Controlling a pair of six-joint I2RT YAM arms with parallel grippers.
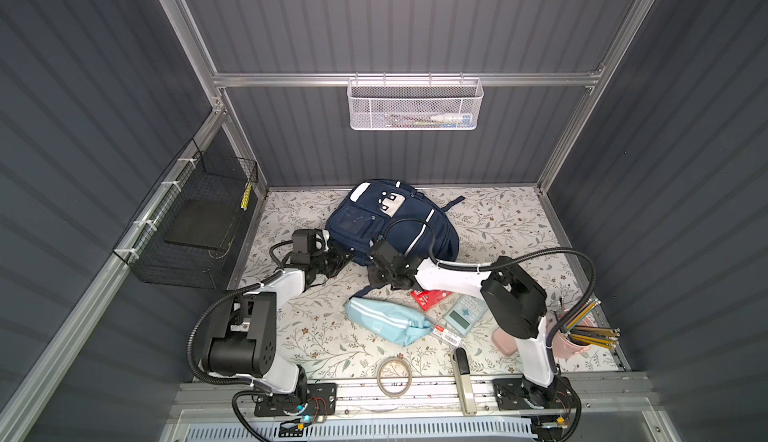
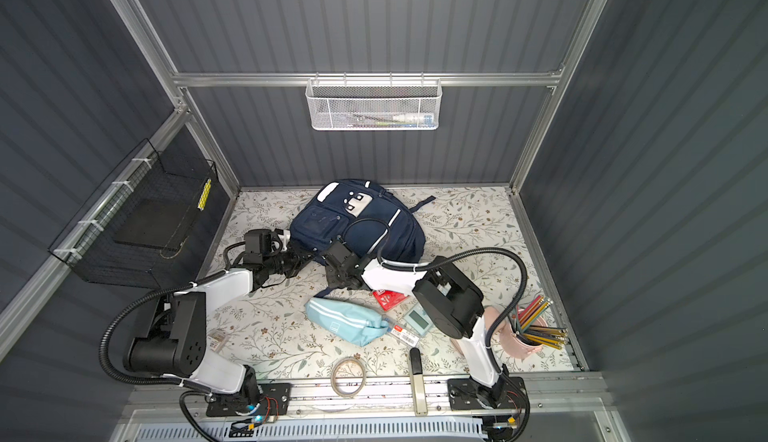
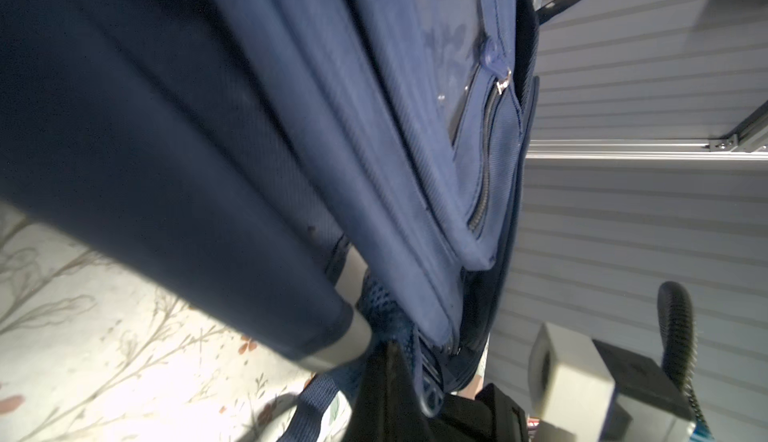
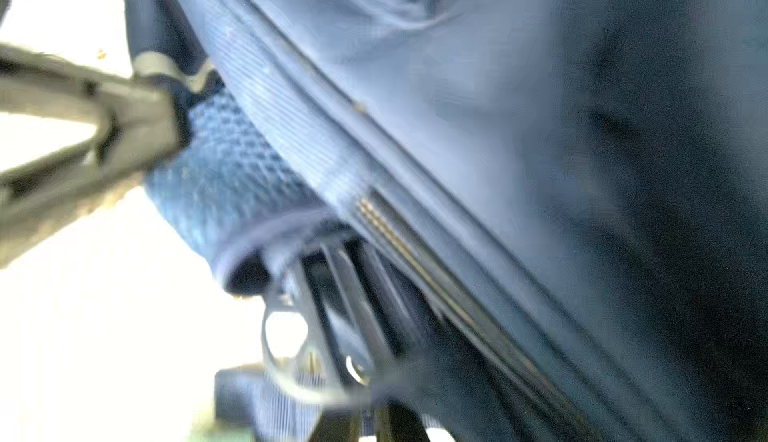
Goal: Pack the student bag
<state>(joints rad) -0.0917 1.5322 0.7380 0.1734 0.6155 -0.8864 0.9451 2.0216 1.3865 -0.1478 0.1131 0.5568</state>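
By the student bag [image 1: 361, 215], pinching its edge in right jaws, moving slowly with shut left jaws.

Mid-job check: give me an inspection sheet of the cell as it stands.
Surface: floral mat, lying flat.
Job's things: student bag lies at the back of the mat, front pockets up.
Clutter: light blue pouch, red packet, calculator, tape roll, pink cup of pencils, nearer the front.
Grippers: left pincer shut at the bag's corner, grip unclear; right pincer shut on its lower edge.
Cables: black hose of the right arm arcs over the bag.
Surroundings: white mesh basket on the back rail; black wire basket on the left wall.
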